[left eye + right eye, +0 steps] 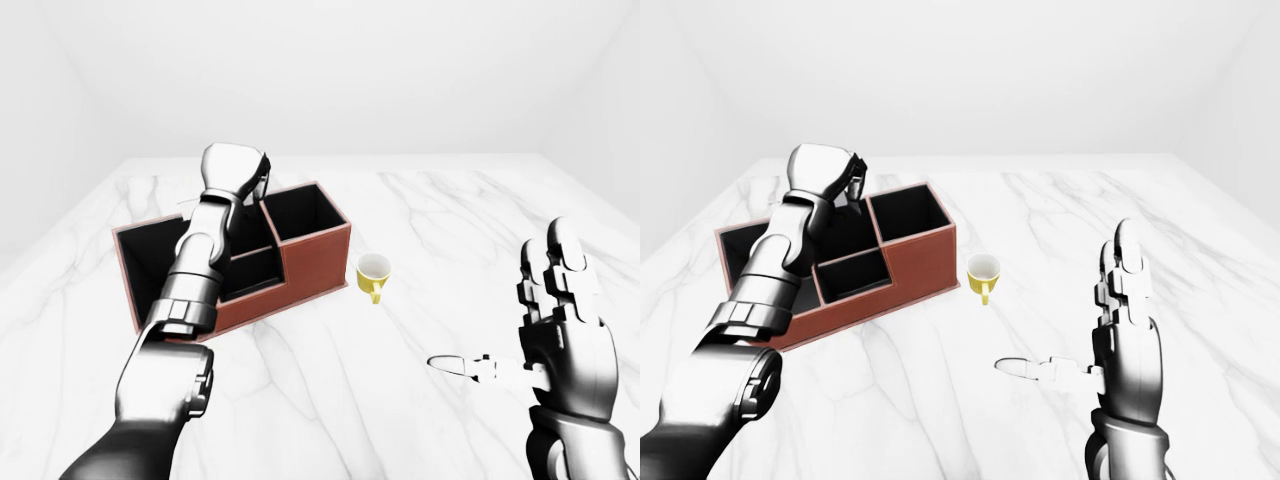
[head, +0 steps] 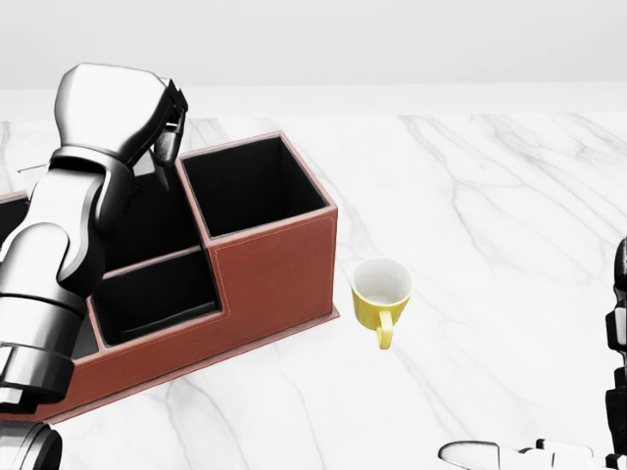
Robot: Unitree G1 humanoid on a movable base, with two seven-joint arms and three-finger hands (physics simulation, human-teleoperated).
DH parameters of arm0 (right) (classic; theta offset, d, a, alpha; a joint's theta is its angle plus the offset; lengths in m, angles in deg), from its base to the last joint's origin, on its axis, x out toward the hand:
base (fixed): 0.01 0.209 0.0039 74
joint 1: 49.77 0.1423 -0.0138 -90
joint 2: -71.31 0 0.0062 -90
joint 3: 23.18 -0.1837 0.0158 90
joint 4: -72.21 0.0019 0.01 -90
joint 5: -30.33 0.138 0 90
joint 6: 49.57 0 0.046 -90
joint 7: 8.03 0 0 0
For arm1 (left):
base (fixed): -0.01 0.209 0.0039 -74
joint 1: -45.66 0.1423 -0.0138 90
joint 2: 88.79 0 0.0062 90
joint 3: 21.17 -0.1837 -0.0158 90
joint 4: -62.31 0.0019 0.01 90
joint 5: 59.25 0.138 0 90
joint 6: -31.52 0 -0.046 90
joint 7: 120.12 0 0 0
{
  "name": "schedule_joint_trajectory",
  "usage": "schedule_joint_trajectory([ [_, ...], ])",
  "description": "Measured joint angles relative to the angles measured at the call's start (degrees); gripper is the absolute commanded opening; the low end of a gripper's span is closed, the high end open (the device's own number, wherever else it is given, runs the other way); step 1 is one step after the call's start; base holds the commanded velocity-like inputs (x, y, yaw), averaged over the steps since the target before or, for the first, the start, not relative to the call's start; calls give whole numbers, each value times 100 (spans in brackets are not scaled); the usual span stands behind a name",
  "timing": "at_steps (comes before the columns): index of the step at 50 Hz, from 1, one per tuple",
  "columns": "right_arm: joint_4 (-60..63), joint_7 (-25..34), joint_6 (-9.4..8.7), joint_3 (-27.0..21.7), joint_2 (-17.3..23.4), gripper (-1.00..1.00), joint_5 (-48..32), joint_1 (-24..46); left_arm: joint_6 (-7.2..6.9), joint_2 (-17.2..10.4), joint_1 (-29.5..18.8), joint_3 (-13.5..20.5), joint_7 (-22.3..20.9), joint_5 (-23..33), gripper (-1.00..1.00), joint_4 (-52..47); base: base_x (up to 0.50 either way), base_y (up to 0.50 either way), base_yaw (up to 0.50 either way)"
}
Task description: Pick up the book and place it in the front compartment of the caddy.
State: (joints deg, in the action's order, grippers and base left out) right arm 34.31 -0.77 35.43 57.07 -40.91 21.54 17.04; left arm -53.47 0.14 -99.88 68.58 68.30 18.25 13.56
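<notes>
Head view puts the left hand (image 2: pixel 113 113) high over the brown caddy (image 2: pixel 274 269), above the compartments at the view's upper left, with its forearm crossing the caddy's left part.

Likely trouble from here:
- Forearm or wrist catching a caddy wall on the way down or out, and shoving the whole box across the tabletop (image 2: pixel 490 196). Arm and walls overlap in every view, so clearance cannot be read.
- Caddy sliding right into the yellow mug (image 2: pixel 382 291), which stands just beside its right-hand corner and looks light enough to tip or skid.
- Wrong compartment: several open cells sit close together, divided only by thin walls, and the hand hangs over one of the upper ones in the view, not clearly the one the task names.
- Working blind, since the arm hides much of the interior.

Book nowhere plainly visible: not on the bare marble, not recognisable in any open cell. Possibly behind the left hand or down in a hidden cell; cannot tell which.

Left fingers (image 2: pixel 168 132) curled downward and drawn in toward the palm, dark tips pointing into the caddy. Whether closed round anything, cannot tell.

Right hand (image 1: pixel 565 330) low at the left-eye view's right edge, well apart from caddy and mug. Its fingers (image 1: pixel 562 250) straight and upright, thumb out sideways, spread wide, holding nothing, touching nothing.
</notes>
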Motion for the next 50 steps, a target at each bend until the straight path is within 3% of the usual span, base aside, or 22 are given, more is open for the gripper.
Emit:
schedule_joint_trajectory([
  [10,-15,-7,0,2,11,100,3,6,0,41,-391,-140,622,17,-100,1168,0,0,0],
  [25,-27,-5,0,-11,13,100,10,15,-51,73,-705,-291,1111,47,-100,2300,0,0,0],
  [50,-21,-2,0,-22,7,100,10,23,-252,170,-1093,-293,1859,-28,-100,3115,0,0,0],
])
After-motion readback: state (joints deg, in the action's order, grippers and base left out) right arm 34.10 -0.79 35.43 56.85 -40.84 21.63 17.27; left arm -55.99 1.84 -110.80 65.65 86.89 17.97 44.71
